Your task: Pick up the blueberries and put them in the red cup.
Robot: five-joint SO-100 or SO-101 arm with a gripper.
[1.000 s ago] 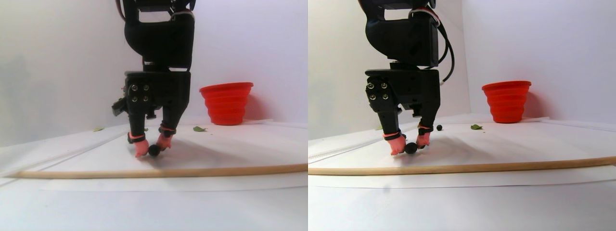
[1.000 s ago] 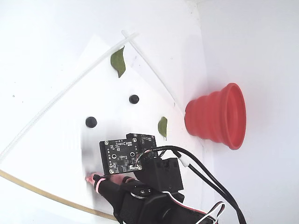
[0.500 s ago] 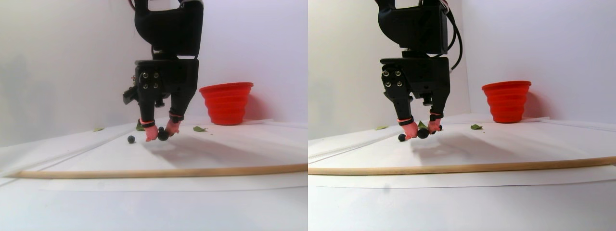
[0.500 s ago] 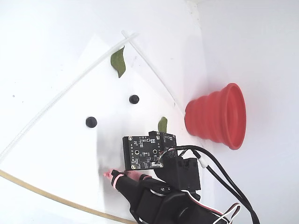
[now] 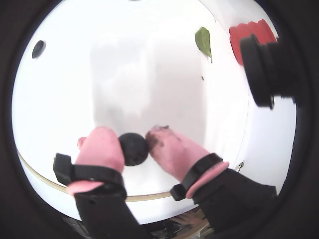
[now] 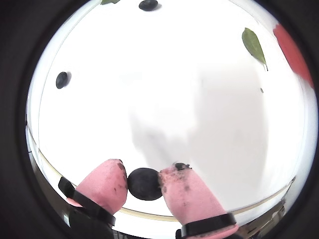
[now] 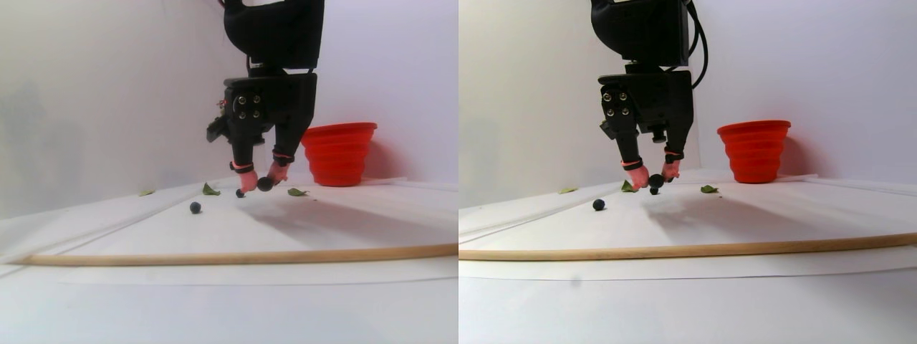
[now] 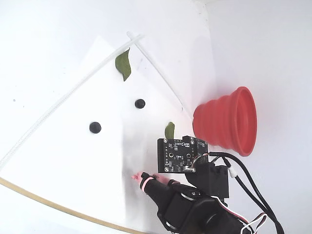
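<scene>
Above the bench (image 7: 215,229), gripper (image 7: 258,185) hangs fingertips-down, clear of the surface.
Its pink fingertips (image 5: 102,147) pinch one blueberry (image 5: 133,148); red cup (image 7: 338,154) stands right of it.

You get bright, even light; soft shadows fall beneath the hand (image 7: 258,184); both wrist views bulge, black-ringed.

in the fixed view we see two blueberries (image 8: 95,127) on the tabletop (image 8: 58,58), left of the red cup (image 8: 226,122).
</scene>
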